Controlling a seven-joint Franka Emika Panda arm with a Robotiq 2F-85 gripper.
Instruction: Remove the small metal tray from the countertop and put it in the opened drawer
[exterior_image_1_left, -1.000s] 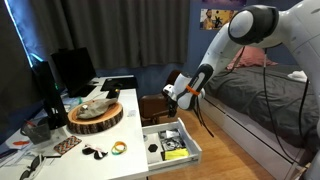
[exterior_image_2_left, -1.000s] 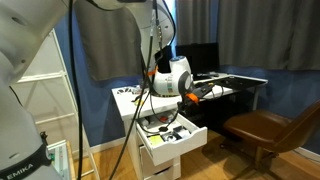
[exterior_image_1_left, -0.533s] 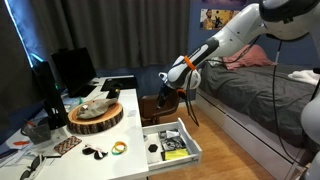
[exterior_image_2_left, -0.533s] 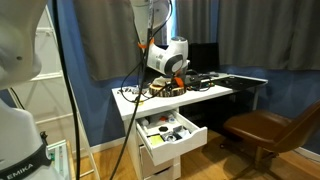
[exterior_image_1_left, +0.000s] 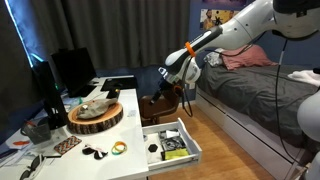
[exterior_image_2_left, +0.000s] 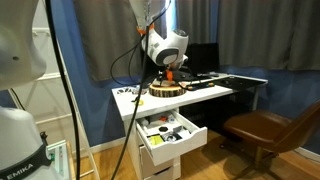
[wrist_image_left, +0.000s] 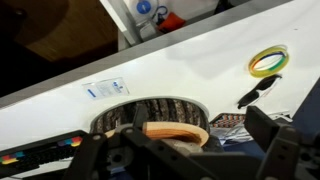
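A small pale thing (exterior_image_1_left: 93, 104) lies on top of the thick round wooden slab (exterior_image_1_left: 96, 117); it seems to be the small metal tray, and in the wrist view (wrist_image_left: 176, 131) it partly shows beside the slab's tan rim. The slab stands on the white countertop (exterior_image_1_left: 125, 165). The drawer (exterior_image_1_left: 172, 141) at the desk end is pulled open; it also shows in an exterior view (exterior_image_2_left: 172, 133). My gripper (exterior_image_1_left: 172, 76) hangs open and empty in the air to the side of the slab (exterior_image_2_left: 165, 90), clear of the drawer. In the wrist view my fingers (wrist_image_left: 190, 160) frame the slab (wrist_image_left: 150, 108).
A yellow-and-black item (exterior_image_1_left: 173, 151) lies in the drawer. A yellow ring (wrist_image_left: 267, 62) and a black item (wrist_image_left: 256, 92) lie on the countertop. A monitor (exterior_image_1_left: 70, 70) stands at the back. A brown chair (exterior_image_2_left: 265, 128) stands beside the desk, and a bed (exterior_image_1_left: 260, 95) beyond.
My gripper has risen from beside the open drawer and swung towards the countertop, ending short of the round wooden slab. It stays open and empty. Nothing on the desk has moved.
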